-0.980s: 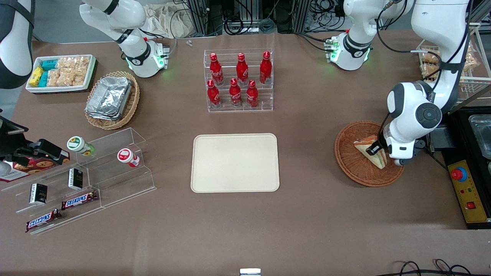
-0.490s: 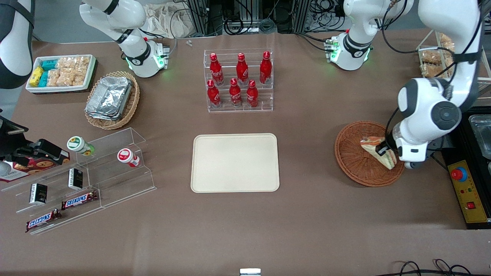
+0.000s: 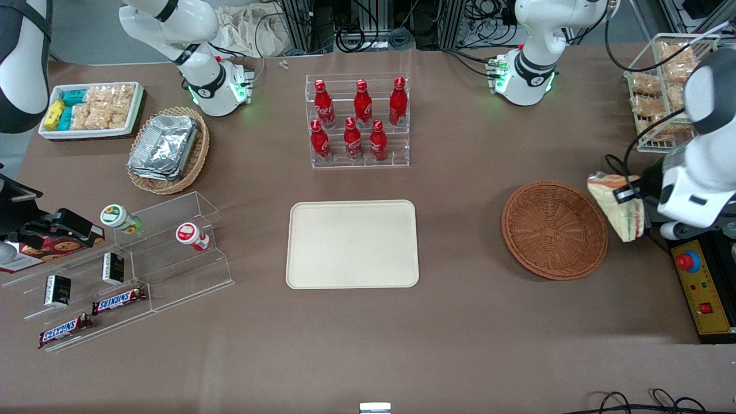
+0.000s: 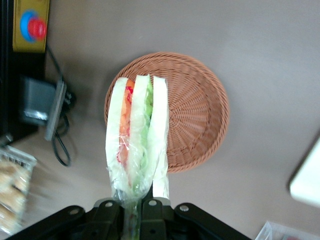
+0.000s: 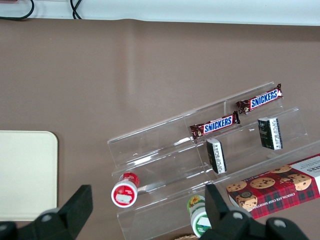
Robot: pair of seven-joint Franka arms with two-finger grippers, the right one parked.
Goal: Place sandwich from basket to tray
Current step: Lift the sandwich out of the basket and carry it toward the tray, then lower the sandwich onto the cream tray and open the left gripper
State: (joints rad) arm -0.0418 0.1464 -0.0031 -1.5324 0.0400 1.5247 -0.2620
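the gripper [image 3: 628,195] is clamping the sandwich [image 3: 616,211] in the air at the basket's [image 3: 554,230] 3 o'clock, leaving the carry to the tray [image 3: 352,244] pending.

White glossy arm [image 3: 698,172], dark grey joint bands, black claw [image 4: 132,212], black cable
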